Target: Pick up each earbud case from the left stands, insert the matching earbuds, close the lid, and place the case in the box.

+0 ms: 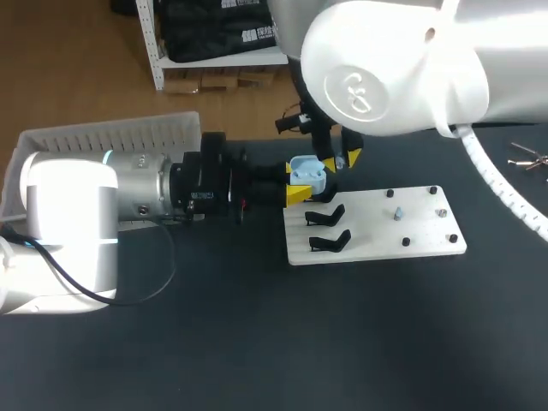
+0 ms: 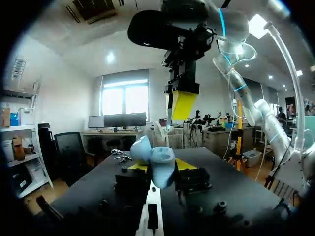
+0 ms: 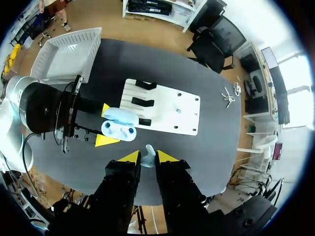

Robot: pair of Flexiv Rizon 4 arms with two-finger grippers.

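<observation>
Left gripper [image 3: 109, 126] is clamped on the open pale-blue plastic earbud case [image 3: 120, 129], held at the far left corner of the white stand board [image 1: 402, 244]. Right gripper [image 3: 148, 158], above it, pinches a small pale-blue earbud [image 3: 150, 151].

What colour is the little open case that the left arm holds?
Light blue; the small open earbud case shows best in the right wrist view.

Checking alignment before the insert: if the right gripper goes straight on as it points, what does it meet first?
Probably the open blue case held in the left gripper, just ahead. It sits slightly off-line, so the right gripper and its earbud might pass beside it; depth unclear.
</observation>
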